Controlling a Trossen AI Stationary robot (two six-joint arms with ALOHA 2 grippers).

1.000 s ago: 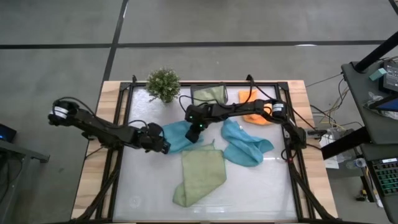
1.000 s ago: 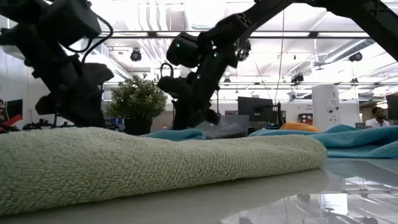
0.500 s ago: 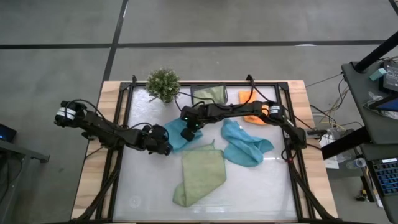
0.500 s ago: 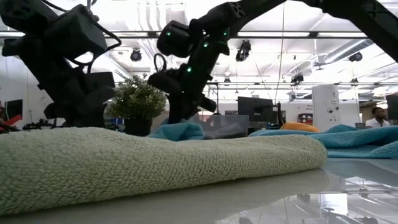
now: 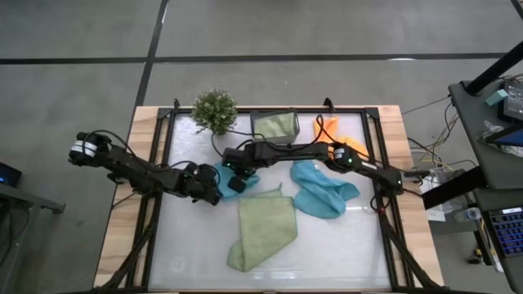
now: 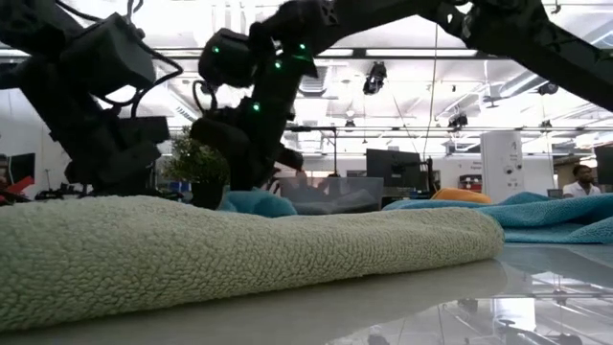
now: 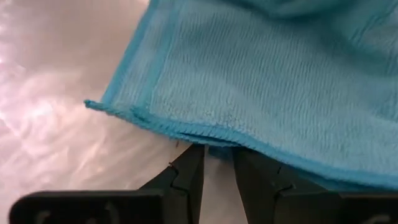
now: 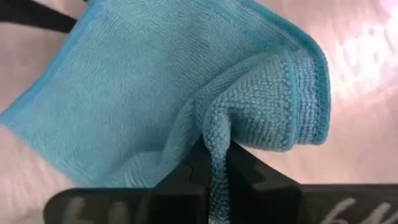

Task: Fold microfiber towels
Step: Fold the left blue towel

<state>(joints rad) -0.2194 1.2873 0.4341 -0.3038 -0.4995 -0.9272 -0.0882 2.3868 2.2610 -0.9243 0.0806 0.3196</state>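
A teal-blue microfiber towel [image 5: 245, 173] lies left of the table's middle, partly folded over itself. Both grippers are at it: my left gripper [image 5: 214, 189] part open at its left edge, my right gripper [image 5: 235, 181] shut close beside it, over the towel. A second teal-blue towel [image 5: 323, 189] lies crumpled at the right. A light green towel [image 5: 263, 229] lies folded near the front. Another green towel [image 5: 275, 124] and an orange one [image 5: 347, 140] lie at the back. My left gripper's two fingers stand part open at the towel's hemmed edge [image 7: 214, 142], where two stacked hems show. The fingers slant down from the table's left. This edge stays low at the table. My right gripper pinches a raised fold of the towel [image 8: 216, 134] between its shut fingers, coming steeply from above. The cloth bunches up at the fingers, and a doubled-over flap with its hem [image 8: 305, 99] curls beside them. The rest of the towel spreads out below.
A small potted plant [image 5: 214, 110] stands at the back left. A black frame [image 5: 163, 163] runs around the white table top. The right arm [image 5: 302, 151] stretches across the middle of the table above the towels.
My right gripper has gone toward the table's left edge, carrying its pinched part of the teal towel over the rest toward my left gripper. The towel is now folded over and narrower. Its left edge lies at the part-open fingers of my left gripper, which has rolled a little.
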